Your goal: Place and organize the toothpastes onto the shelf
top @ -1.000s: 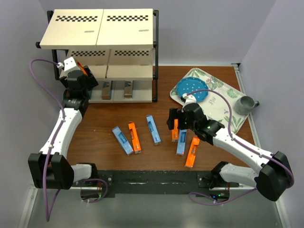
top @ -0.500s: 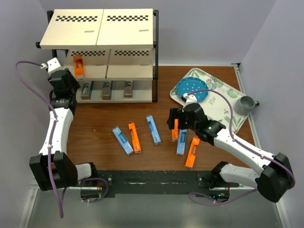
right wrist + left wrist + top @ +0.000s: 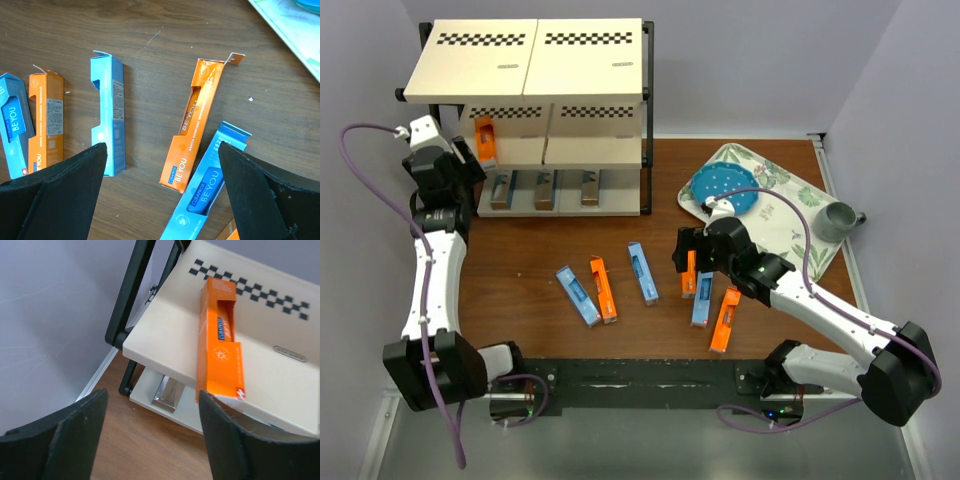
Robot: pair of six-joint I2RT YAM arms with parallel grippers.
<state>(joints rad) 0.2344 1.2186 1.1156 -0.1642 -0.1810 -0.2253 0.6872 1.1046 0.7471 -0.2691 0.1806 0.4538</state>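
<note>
**A:** How far along is it?

**B:** Under halfway, I'd judge. The three-tier shelf with black metal frame and cream boards (image 3: 525,120) holds four cartons. One orange toothpaste carton (image 3: 220,340) lies flat on the middle tier near the left end. Three silver-grey cartons (image 3: 544,190) sit in a row on the bottom tier.

**A:** And what's left?

**B:** Six lie loose on the brown wooden table (image 3: 520,260), well apart from the shelf: three light blue cartons (image 3: 642,272) and three loose orange cartons (image 3: 724,320).

**A:** The arms?

**B:** The left end effector (image 3: 152,405) hangs just beside the shelf's left end, fingers spread, holding nothing. The right end effector (image 3: 161,150) hovers over the loose group, spread wide and empty. The orange carton under it looks like the next pick.

**A:** Any writing?

**B:** "BE YOU" runs large along several of the loose cartons. One orange carton also carries "GENTLE EVERYDAY WHITENING" in smaller type. The small blue lettering on the shelved orange carton seems to read "CURAPROX", though it is tiny.
</note>
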